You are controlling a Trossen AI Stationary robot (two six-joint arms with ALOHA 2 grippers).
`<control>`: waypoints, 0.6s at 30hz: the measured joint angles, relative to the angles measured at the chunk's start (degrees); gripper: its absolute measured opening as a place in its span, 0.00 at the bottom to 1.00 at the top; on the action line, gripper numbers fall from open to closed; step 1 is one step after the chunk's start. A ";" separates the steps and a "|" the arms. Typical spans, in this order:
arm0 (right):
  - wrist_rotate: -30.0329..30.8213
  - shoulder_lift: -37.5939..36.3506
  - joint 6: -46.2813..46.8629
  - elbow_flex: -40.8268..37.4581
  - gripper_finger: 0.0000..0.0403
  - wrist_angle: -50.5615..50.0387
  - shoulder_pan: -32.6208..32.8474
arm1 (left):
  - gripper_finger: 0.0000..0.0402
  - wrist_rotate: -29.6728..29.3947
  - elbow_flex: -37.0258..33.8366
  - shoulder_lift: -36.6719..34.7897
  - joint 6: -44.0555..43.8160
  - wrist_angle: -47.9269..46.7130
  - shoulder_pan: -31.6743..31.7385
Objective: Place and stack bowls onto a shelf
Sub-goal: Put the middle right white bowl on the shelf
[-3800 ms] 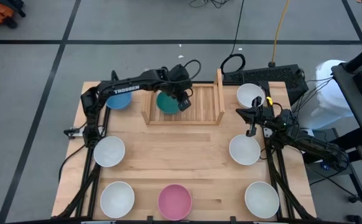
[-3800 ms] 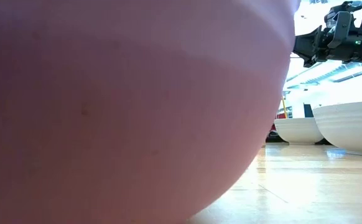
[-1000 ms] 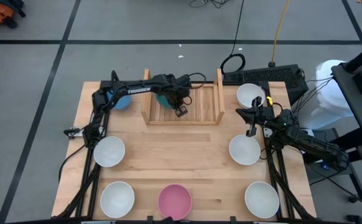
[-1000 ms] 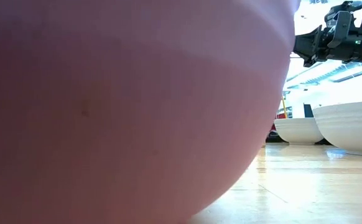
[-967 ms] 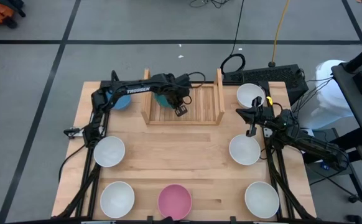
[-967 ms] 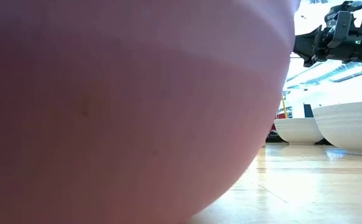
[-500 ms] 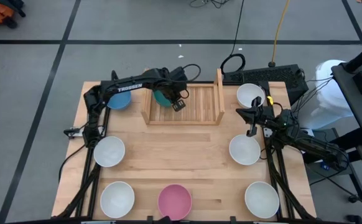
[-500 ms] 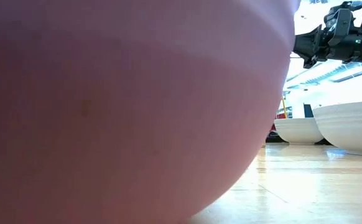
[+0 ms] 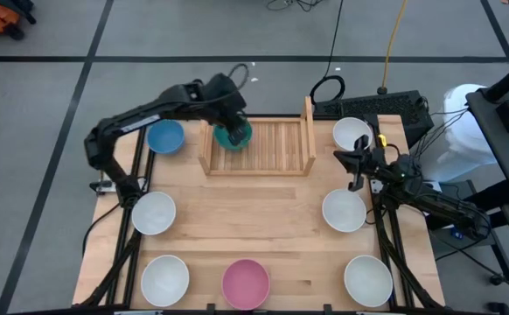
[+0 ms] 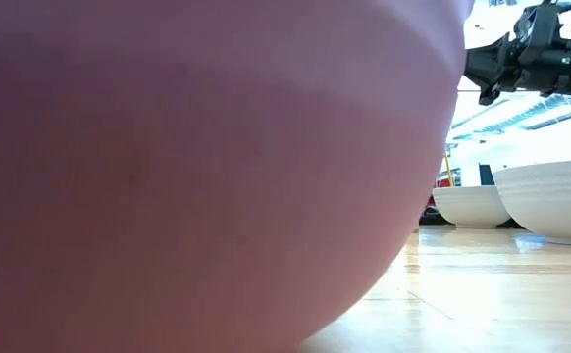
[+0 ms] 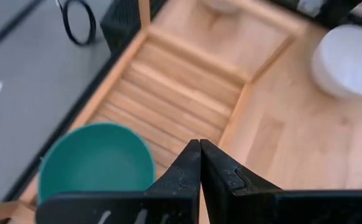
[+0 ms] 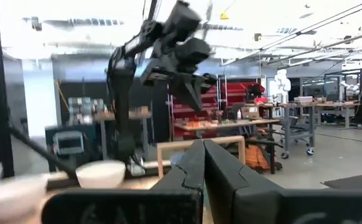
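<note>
The left pincer (image 11: 199,144) is seen clenched, nothing held, above the teal bowl (image 9: 234,135) lying in the shelf (image 9: 272,150). The right pincer (image 12: 203,144) is clenched empty.

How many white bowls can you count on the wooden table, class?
5. Left side; front left corner; front right corner; right side; back right, beside the slatted light-wood shelf. None looks hidden from above.

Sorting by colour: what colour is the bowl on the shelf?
Teal green bowl; left wrist view shows it best.
</note>
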 joint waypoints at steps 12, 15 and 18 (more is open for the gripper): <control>9.84 0.79 -1.04 10.64 0.00 -13.86 -0.02 | 0.02 -0.57 0.00 -9.95 -0.02 -2.92 0.00; 11.78 2.29 -4.44 18.01 0.00 -25.77 -0.02 | 0.02 -0.61 0.00 -10.70 0.24 -4.66 0.00; 12.87 4.86 -6.81 25.84 0.00 -37.64 -0.02 | 0.02 -0.61 -0.01 -11.36 1.60 -6.96 0.00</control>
